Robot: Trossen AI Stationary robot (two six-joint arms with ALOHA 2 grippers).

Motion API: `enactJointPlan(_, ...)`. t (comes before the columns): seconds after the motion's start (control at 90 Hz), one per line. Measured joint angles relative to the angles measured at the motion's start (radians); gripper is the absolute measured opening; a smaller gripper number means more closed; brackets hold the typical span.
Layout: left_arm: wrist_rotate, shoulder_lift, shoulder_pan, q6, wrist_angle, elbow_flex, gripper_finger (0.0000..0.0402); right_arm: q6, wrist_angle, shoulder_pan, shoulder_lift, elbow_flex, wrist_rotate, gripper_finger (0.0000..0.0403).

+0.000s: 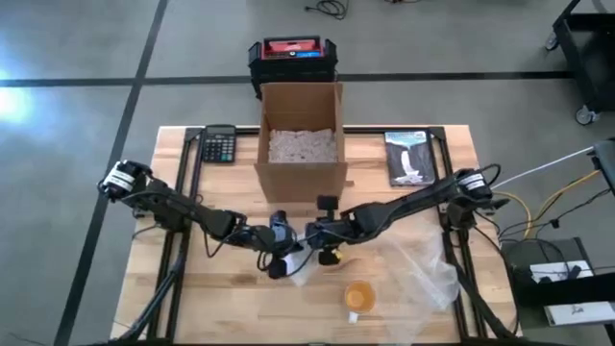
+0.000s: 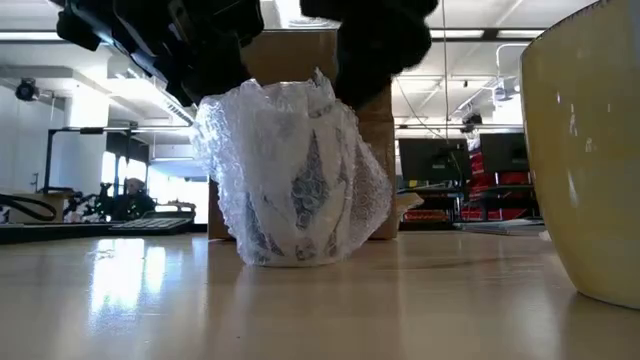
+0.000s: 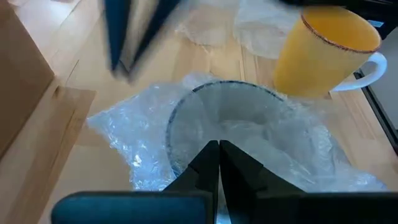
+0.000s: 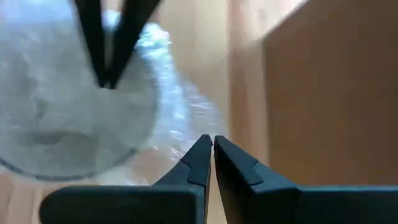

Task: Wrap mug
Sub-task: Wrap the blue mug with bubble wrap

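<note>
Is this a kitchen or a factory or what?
Probably a workshop or robot lab, not a kitchen: bare concrete floor, a wooden workbench with a packing box and calculator, and equipment racks in the room behind.

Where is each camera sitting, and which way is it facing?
High: overhead, straight down on the table; both arms meet at the wrapped mug.
Low: table height, looking level at the wrapped mug; arms dark above.
Left wrist: down past the shut left claw into the mug.
Right wrist: past the shut right claw, beside the cardboard box.
Shared: high and left wrist both show the yellow mug.
</note>
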Motion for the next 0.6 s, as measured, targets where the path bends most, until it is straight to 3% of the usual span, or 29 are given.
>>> enactJointPlan(0.111,0.001,0.000,0.000,0.000,0.000,0.000,0.0000,-0.012,0.038,0.019,-0.004,0.000,-0.071,0.0007)
enactJointPlan(0.433,0.006,-0.013,0.000,0.039,-0.029,-0.001,0.0000,0.027,0.134,0.056,0.029,-0.008,-0.122,0.0007)
enactJointPlan(0.6,0.083,-0.043,0.000,0.075,-0.101,0.000,0.0000,0.060,0.173,0.058,0.097,-0.005,-0.123,0.0007)
